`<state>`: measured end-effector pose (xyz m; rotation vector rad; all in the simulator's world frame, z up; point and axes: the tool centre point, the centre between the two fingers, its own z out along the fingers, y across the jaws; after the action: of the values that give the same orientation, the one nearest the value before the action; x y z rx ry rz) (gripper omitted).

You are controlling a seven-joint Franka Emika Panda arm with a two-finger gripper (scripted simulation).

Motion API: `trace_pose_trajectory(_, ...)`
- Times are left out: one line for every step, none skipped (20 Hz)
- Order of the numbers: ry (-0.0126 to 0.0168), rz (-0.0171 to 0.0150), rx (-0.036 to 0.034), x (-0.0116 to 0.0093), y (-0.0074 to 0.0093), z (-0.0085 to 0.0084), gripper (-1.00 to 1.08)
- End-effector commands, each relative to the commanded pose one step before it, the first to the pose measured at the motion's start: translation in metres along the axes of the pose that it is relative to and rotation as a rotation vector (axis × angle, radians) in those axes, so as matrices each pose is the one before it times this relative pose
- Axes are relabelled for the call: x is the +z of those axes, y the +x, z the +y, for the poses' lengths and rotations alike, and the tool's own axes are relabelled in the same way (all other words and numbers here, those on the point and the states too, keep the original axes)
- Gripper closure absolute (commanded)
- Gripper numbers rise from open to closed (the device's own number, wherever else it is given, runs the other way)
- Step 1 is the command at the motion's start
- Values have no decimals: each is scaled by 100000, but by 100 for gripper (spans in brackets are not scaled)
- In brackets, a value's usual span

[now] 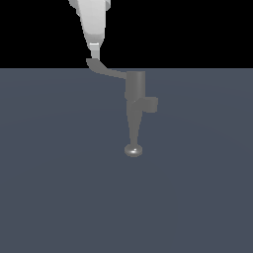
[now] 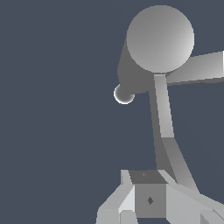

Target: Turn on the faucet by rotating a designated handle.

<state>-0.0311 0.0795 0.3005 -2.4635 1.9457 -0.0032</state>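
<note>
The grey faucet [image 1: 135, 88] stands upright with a cylindrical body. Its tapering spout ends in a shiny rounded tip [image 1: 133, 150], and a small side block [image 1: 151, 104] sticks out to the exterior view's right. The thin flat handle [image 1: 106, 70] runs from the cylinder's top toward the exterior view's left and ends in a flared tip. My gripper [image 1: 94, 52] comes down from above with its jaws together. Its tip touches the handle's flared end. In the wrist view the handle [image 2: 164, 118] runs from the round cylinder top [image 2: 159, 39] down beside my gripper [image 2: 142, 180].
The faucet stands on a flat dark blue-grey floor [image 1: 59, 188] under a black background. The spout tip [image 2: 124, 94] and side block [image 2: 197, 68] also show in the wrist view. Nothing else is in view.
</note>
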Motion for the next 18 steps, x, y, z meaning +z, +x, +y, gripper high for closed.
trace_pose_trajectory(-347,-29,57,110,39,934,108)
trace_pose_trajectory(0,0,0,1,8,325,108)
trace_pose_trajectory(0,0,0,1,8,326,108)
trace_pose_trajectory(0,0,0,1,8,327,108)
trace_pose_trajectory(0,0,0,1,8,328,108)
trace_pose_trajectory(0,0,0,1,8,329,108)
trace_pose_trajectory(18,6,45,-8,29,337,108)
trace_pose_trajectory(0,0,0,1,8,331,108)
trace_pose_trajectory(0,0,0,1,8,332,108)
trace_pose_trajectory(0,0,0,0,8,333,108)
trace_pose_trajectory(0,0,0,0,8,333,108)
trace_pose_trajectory(0,0,0,0,8,334,108)
trace_pose_trajectory(0,0,0,0,8,335,108)
trace_pose_trajectory(0,0,0,-1,9,336,108)
trace_pose_trajectory(0,0,0,-1,9,336,108)
trace_pose_trajectory(17,12,66,-10,36,345,108)
trace_pose_trajectory(0,0,0,0,0,0,108)
trace_pose_trajectory(644,65,-325,-161,-150,-544,108)
